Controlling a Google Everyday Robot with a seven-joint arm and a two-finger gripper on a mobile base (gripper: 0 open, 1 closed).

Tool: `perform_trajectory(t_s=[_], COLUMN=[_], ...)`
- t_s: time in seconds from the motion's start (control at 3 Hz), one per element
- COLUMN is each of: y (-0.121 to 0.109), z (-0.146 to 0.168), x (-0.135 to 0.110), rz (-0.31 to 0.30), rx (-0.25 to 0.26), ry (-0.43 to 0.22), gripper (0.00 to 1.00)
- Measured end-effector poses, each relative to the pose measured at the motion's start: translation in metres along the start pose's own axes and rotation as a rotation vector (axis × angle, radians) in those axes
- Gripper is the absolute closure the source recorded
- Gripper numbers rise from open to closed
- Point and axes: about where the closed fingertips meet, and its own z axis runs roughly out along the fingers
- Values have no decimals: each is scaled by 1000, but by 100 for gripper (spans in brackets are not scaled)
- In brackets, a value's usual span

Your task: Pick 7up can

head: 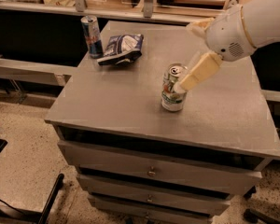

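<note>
We observed the 7up can (173, 90) upright on the grey cabinet top (130, 106), right of centre. It stood well apart from the chip bag (122, 48) and the blue-and-silver can (92, 35), both at roughly 10 o'clock from it. The gripper (185, 57) hung at 1 o'clock from the 7up can with its claw spread and holding nothing; the lower finger (198, 73) overlapped the can's upper right side in our view, but we could not confirm contact.
</note>
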Motion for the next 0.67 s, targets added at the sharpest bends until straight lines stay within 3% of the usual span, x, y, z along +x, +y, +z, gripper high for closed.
perform_trajectory(t_s=[0.33,0.67], y=[-4,-5], z=[17,19], x=[-11,-13], rz=[-1,-2], rx=[-3,-3], ry=[-81,-88], gripper=[0,0])
